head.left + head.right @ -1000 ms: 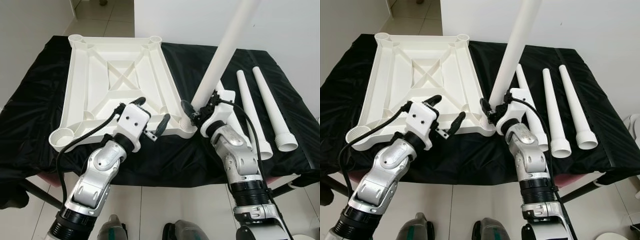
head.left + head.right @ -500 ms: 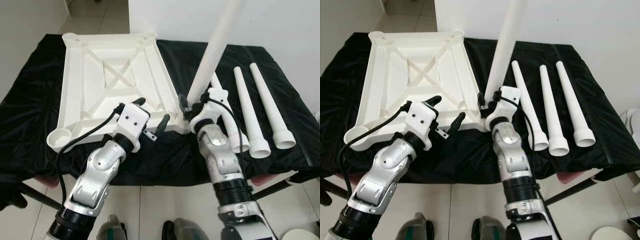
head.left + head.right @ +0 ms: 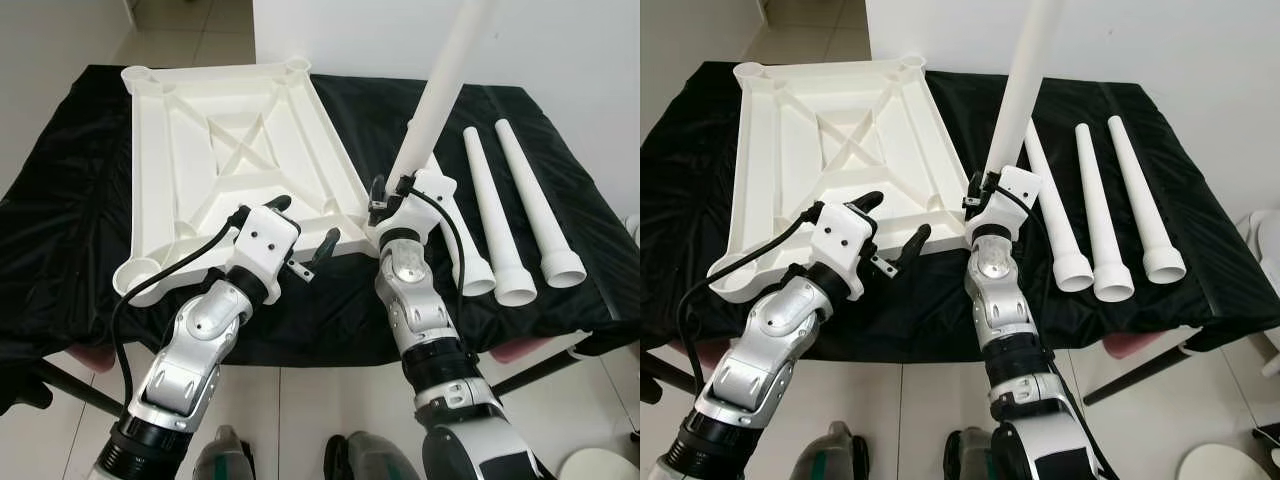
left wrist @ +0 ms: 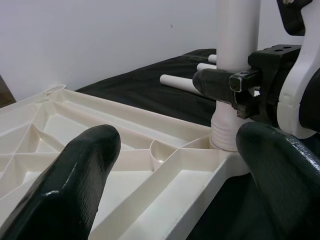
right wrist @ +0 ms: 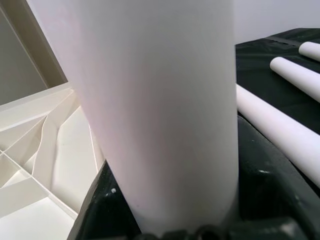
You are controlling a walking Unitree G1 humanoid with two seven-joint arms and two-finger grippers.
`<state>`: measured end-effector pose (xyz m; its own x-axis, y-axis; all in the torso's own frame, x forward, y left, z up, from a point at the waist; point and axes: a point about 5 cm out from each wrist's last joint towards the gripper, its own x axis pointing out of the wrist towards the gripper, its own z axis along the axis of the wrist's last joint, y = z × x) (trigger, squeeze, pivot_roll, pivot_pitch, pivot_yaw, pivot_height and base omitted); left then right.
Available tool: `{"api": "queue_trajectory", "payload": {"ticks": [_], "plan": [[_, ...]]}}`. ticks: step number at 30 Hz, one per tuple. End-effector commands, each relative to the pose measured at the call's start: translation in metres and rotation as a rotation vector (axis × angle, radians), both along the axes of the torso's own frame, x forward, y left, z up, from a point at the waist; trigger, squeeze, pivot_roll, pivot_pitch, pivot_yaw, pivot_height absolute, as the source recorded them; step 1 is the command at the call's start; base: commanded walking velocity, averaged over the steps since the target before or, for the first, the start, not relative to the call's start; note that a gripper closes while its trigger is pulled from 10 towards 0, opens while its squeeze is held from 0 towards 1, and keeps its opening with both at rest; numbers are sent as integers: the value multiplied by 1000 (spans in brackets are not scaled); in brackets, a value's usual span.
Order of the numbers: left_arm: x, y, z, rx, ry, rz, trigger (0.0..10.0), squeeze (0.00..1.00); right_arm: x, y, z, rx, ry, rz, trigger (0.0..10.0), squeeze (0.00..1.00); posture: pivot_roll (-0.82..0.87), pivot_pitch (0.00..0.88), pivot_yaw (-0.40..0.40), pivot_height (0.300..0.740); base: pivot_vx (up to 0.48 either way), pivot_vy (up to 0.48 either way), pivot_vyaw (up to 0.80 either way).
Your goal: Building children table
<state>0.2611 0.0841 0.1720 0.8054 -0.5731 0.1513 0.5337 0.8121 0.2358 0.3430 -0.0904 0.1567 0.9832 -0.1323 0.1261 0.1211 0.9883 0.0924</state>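
A white plastic tabletop (image 3: 225, 140) lies upside down on the black-covered table, ribs facing up. My right gripper (image 3: 392, 196) is shut on a white table leg (image 3: 440, 90) that stands nearly upright, its threaded foot (image 4: 225, 132) in the tabletop's near right corner socket. The leg (image 5: 160, 110) sits between the right fingers. My left gripper (image 3: 300, 235) hovers open over the tabletop's near edge, left of that corner, with nothing between its fingers (image 4: 75, 180). Three more white legs (image 3: 505, 220) lie side by side to the right.
The black cloth (image 3: 60, 230) covers the whole table and drapes over its front edge. A white wall (image 3: 560, 40) rises behind the table. An empty corner socket (image 3: 135, 278) sits at the tabletop's near left. Tiled floor (image 3: 300, 410) lies in front.
The leg has tilted closer to upright in the corner socket, and my right gripper shifted slightly left with it. The view has moved a little. My left gripper stays open in place.
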Motion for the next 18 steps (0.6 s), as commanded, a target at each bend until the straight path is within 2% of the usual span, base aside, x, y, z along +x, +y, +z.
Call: {"api": "queue_trajectory", "payload": {"ticks": [1, 8, 9, 14, 18], "plan": [[-2, -4, 1, 7, 3, -36, 10000, 0, 1, 8, -10, 43, 53, 18, 10000, 0, -42, 67, -32, 740, 0, 0, 0], [-2, -5, 1, 4, 3, -34, 10000, 0, 2, 12, -11, 55, 32, 43, 10000, 0, -42, 68, -36, 740, 0, 0, 0], [-2, -5, 1, 3, 3, -33, 10000, 0, 1, 12, -10, 63, 13, 65, 10000, 1000, -41, 65, -38, 740, 0, 0, 0], [-2, -5, 2, 1, 1, -31, 10000, 0, 2, 9, -6, 80, -45, 192, 10000, 1000, -39, 62, -40, 740, 0, 0, 0], [-2, -6, 2, -1, 1, -32, 10000, 0, 3, 5, -5, 71, -55, 235, 10000, 1000, -42, 52, -44, 740, 0, 0, 0]]}}
